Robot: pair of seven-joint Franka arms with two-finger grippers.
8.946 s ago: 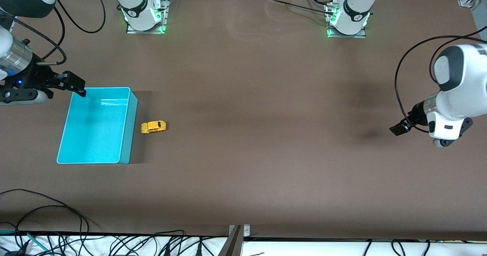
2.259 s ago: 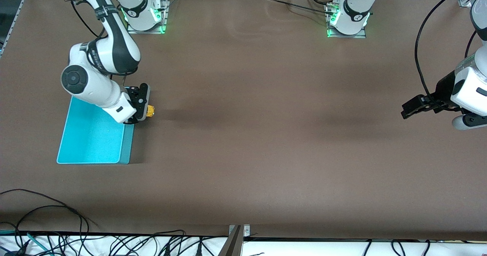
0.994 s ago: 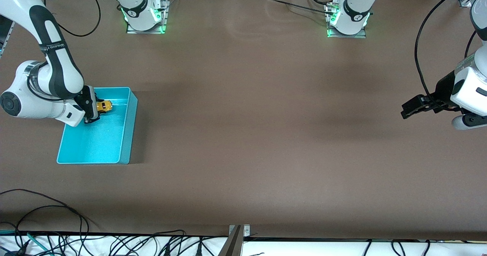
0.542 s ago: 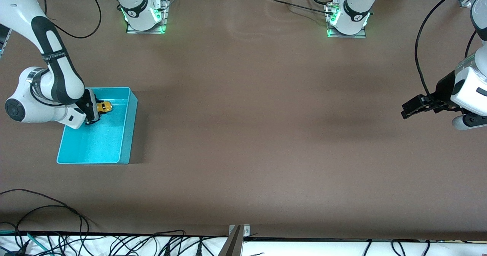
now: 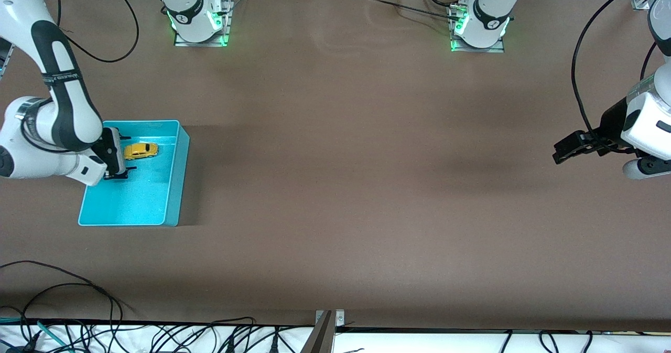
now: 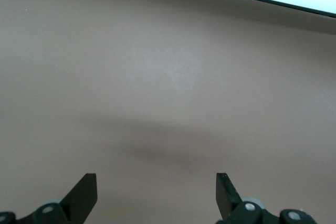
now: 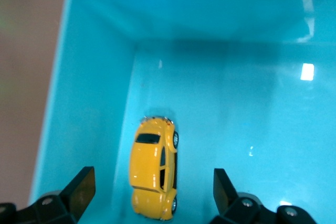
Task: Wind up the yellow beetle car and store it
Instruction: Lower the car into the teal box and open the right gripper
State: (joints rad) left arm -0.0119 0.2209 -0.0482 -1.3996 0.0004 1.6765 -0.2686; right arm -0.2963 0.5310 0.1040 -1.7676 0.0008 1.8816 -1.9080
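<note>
Yellow against cyan, the yellow beetle car [image 5: 140,150] lies on the floor of the bin [image 5: 157,217] at the right arm's end of the brown bench [image 5: 346,185] in the front view, in the part of the bin farther from the front camera. The right end effector [image 5: 116,153] hangs over the bin just beside the car, its fingers spread and apart from the toy. The left end effector [image 5: 565,151] waits over bare bench at the left arm's end.

In the left wrist view, the left end effector [image 6: 156,195] shows two spread fingertips over empty brown surface.

In the right wrist view, the car [image 7: 154,176] stands on its wheels near a wall of the bin [image 7: 58,98], between the spread tips of the right end effector [image 7: 154,192] and touched by neither.

Storing looks done. The toy is probably light, rigid and smooth, so it could slip or skitter; the surest hold would be across the body's flanks, between the wheels.
</note>
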